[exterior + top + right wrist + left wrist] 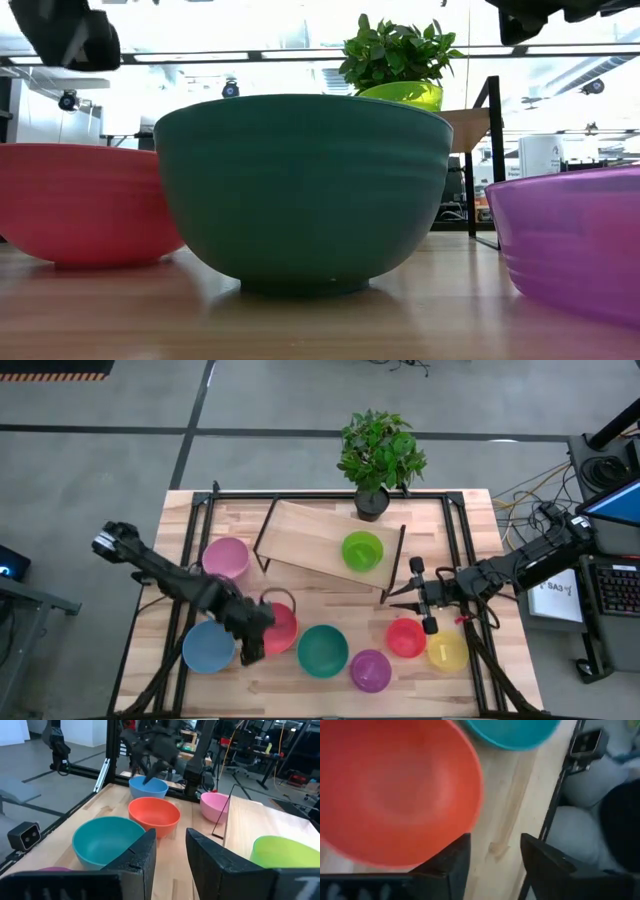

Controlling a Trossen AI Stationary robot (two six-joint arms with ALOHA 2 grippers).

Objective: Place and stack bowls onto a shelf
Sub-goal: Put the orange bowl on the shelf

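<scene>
One bowl down, seven to go: lime bowl [362,550] alone on the shelf [300,532], toward its right end, nothing stacked in it yet

Rest of the bowls on the table [470,530], in front of the shelf: pink [225,557] by the shelf's left legs, blue [208,646] at front left, red-orange [281,628] just right of it, teal [322,650] in the middle, purple [370,670] at the front edge, a red one [406,637] and yellow [447,651] side by side on the right

Left gripper [253,650] well above the bowls, between blue and red-orange, fingers spread, nothing pinched, red-orange rim close beside one finger [451,862] in the wrist view; probably lining up on that bowl

Right gripper [400,592] at the shelf's right front corner, above the table, fingers apart and empty, aimed across the table

Plant [378,455] behind the shelf, out of the way

Barely begun, judging by the count; all stacking left
</scene>
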